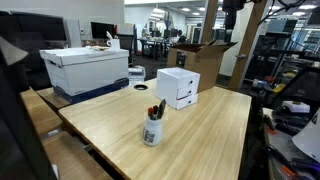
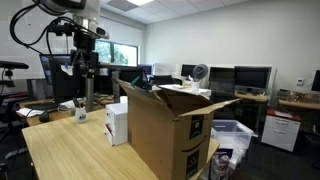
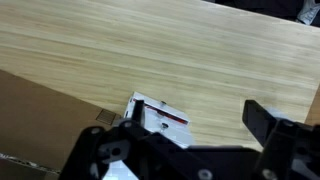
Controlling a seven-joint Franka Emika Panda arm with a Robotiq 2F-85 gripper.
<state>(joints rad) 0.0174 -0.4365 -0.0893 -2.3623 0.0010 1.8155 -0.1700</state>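
Holding claw (image 2: 86,45) spread wide, pinching nothing. Parked high, upper left of an exterior view, likely for clearance. Looking down on white box (image 3: 158,114), lower centre of wrist view, flat on table (image 3: 200,50) beside cardboard box (image 2: 165,130).

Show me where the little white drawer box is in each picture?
In an exterior view: the white drawer box stands mid-picture on the wooden table.
In an exterior view: it stands left of centre, right beside the big cardboard box.
Wrist view: only a white corner with a red stripe shows, low in the middle; it is likely this box.
Shared landmark: the wooden table.
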